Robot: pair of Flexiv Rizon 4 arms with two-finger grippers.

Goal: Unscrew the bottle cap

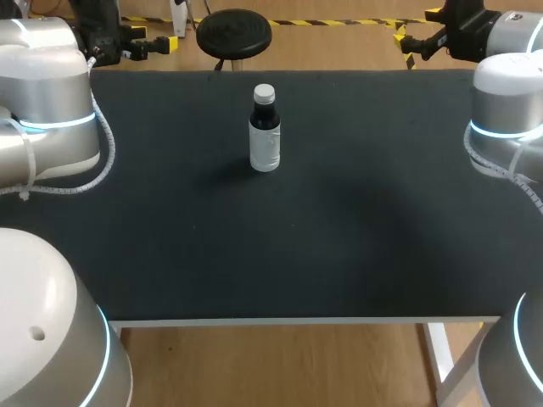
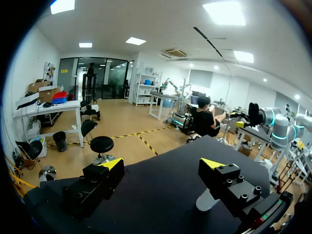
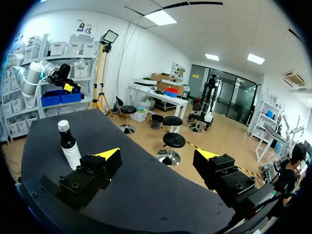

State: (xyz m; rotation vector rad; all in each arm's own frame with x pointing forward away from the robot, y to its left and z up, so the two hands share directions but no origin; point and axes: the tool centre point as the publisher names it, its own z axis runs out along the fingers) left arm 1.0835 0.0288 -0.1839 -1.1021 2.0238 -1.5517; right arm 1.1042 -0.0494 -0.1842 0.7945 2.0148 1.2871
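A small dark bottle with a white label and a white cap stands upright on the black table, toward the back middle. My left gripper hovers open at the table's back left edge, far from the bottle. My right gripper hovers open at the back right edge. In the left wrist view the open gripper holds nothing, and the bottle is mostly hidden behind one finger. In the right wrist view the bottle stands beside and beyond one finger of the open gripper.
Only the bottle stands on the black tabletop. My arms' large silver links overhang the table's left and right sides. The other arm shows across the table in the right wrist view.
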